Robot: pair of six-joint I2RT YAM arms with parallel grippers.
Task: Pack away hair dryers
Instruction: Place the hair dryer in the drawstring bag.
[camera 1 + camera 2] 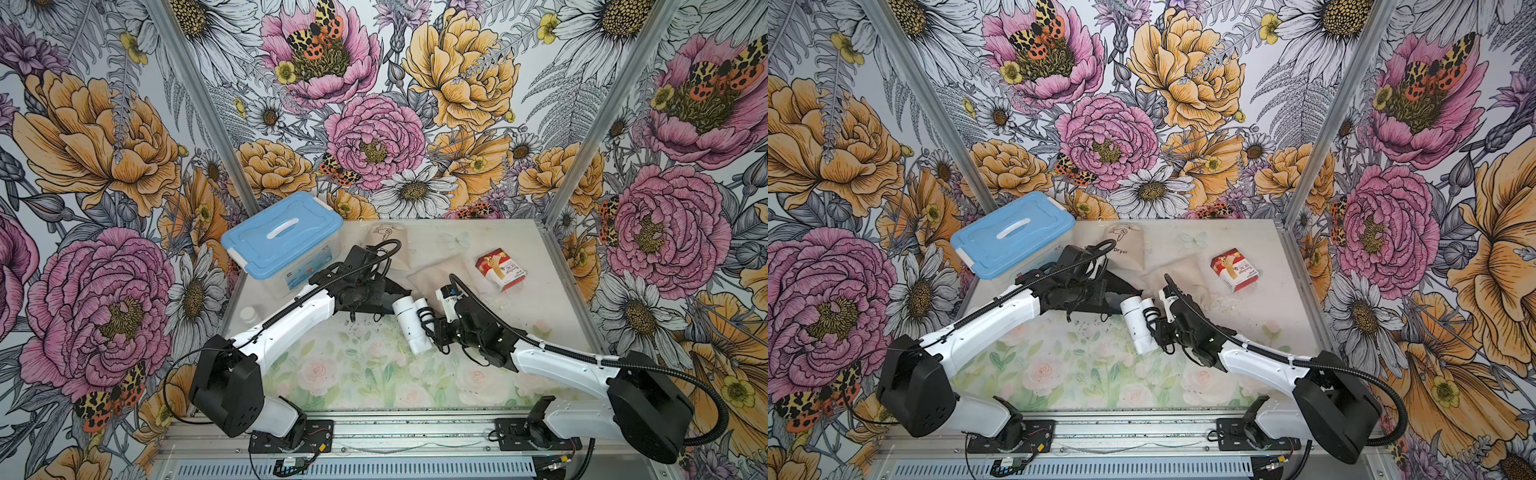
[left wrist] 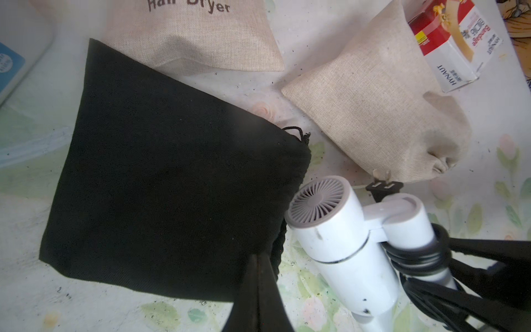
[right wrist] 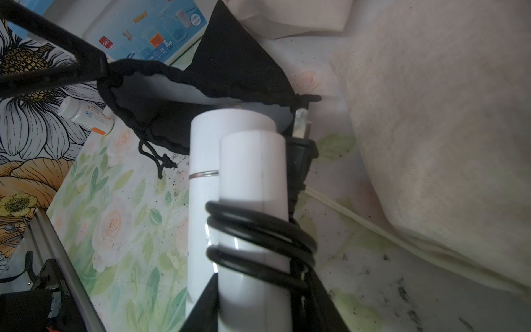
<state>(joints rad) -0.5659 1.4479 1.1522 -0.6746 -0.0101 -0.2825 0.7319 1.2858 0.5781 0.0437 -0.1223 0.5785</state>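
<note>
Mid-frame, my left tool [image 2: 260,258] pinched the black pouch [image 2: 172,186] by its rim; my right tool [image 3: 258,284] clamped the white hair dryer [image 2: 339,244]. Next, I judged, nose it straight inside.

The floral-print tabletop [image 1: 365,374] carries a blue-lidded storage box [image 1: 282,237] at ten o'clock, a "Hair Dryer" pouch [image 1: 1129,241] at twelve, a plain beige pouch [image 2: 373,115] at one, a bandage box [image 1: 500,269] at two and a small white bottle [image 1: 250,314] at nine.
</note>
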